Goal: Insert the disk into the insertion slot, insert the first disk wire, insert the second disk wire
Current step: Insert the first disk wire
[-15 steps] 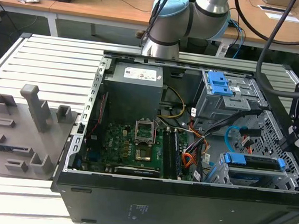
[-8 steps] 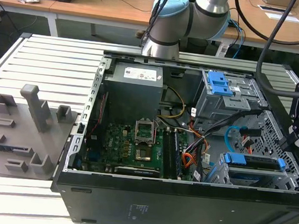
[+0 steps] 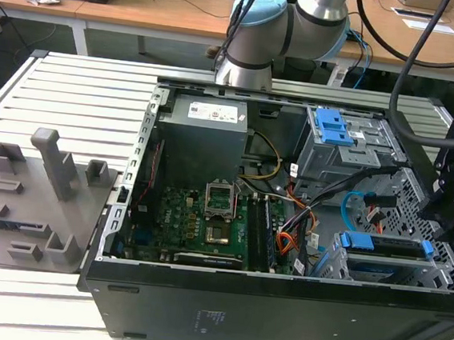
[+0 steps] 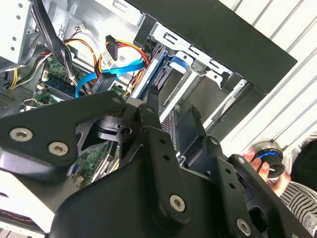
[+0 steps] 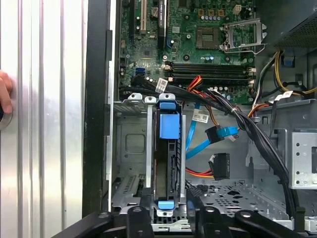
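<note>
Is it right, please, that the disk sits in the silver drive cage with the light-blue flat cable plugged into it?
Not quite: the disk sits in the silver drive cage, but the first wrist view shows the light-blue flat cable unplugged, its connector hanging free.

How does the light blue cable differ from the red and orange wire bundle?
The second disk wire is one flat light-blue ribbon curving in a loop; the first disk wire is several thin red, orange and black strands running short and straight to a dark plug. Both ends look unplugged from the disk.
</note>
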`<state>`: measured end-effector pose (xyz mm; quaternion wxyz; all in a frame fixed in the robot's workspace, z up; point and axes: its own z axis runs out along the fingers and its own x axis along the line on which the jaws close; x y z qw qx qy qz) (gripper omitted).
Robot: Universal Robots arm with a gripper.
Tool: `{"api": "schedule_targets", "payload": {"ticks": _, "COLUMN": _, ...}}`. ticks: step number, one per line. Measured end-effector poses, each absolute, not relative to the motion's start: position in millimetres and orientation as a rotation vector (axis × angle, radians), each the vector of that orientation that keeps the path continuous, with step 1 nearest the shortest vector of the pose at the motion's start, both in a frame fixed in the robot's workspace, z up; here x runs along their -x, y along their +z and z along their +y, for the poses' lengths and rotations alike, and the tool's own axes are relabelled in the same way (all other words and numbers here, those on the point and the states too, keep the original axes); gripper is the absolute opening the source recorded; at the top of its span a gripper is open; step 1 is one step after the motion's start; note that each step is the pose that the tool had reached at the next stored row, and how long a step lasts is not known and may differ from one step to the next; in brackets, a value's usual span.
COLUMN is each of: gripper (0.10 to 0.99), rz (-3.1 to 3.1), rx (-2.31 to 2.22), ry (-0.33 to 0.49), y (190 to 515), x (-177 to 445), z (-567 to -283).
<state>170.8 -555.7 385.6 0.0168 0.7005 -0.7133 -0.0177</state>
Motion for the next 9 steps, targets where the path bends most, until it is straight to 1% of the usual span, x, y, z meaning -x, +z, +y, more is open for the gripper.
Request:
{"api": "schedule_targets", "payload": {"ticks": 1, "gripper": 0.42, "rz": -2.217, "rx": -2.177, "ry": -0.055, "y": 386, "x": -171, "z": -556}}
{"api": "schedule_targets", "payload": {"ticks": 4, "gripper": 0.42, "rz": -2.217, "rx": -2.177, "ry": -0.054, "y": 386, "x": -171, "z": -552}}
{"api": "schedule_targets", "payload": {"ticks": 9, "gripper": 0.42, "rz": -2.215, "rx": -2.175, "ry": -0.05, "y": 386, "x": -171, "z": -527}}
